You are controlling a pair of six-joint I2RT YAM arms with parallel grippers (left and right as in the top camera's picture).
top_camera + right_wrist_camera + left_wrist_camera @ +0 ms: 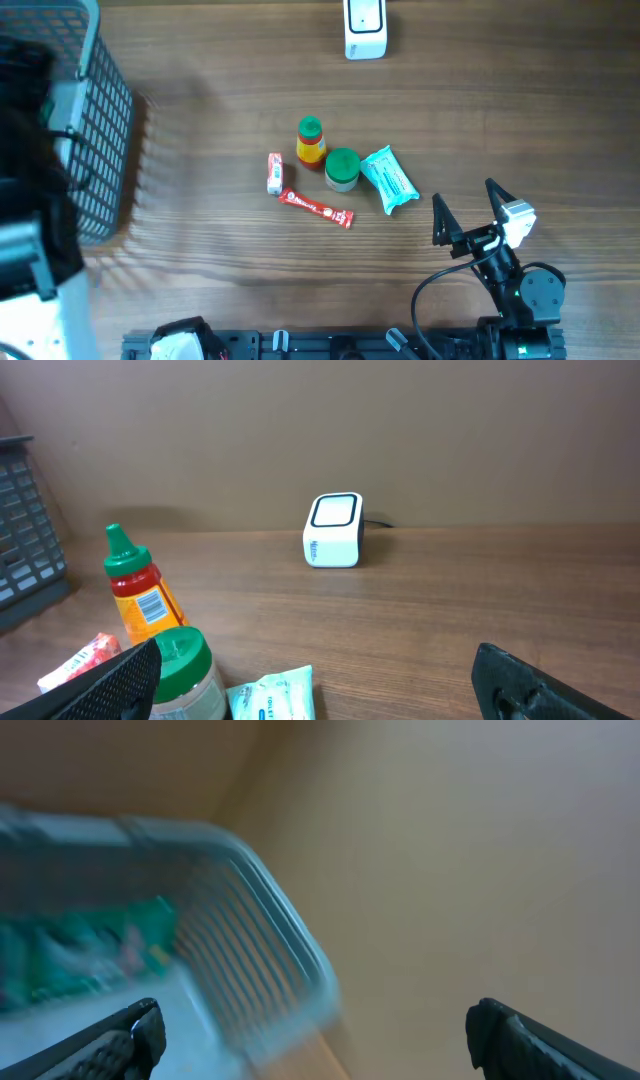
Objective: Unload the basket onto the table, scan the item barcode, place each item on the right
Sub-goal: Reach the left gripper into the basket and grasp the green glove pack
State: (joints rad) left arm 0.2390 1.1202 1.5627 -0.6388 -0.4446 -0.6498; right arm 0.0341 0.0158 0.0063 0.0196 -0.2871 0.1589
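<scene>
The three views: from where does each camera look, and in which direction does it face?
Overhead: above the table, facing straight down on scanner, bottle, basket; the right fingers show.
Left wrist: close to the basket, facing it, blurred; left fingers at the lower corners.
Right wrist: low over the table, facing level toward the scanner; right fingers at the lower corners.
Shared: overhead and right wrist both show scanner and bottle.

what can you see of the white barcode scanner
The barcode scanner is a small white plastic-looking box with rounded corners, a pale window framed in black on its upper face and faint print low on the front. It stands upright and alone on the wooden table; only the table and a dark cable at its back touch it.
</scene>
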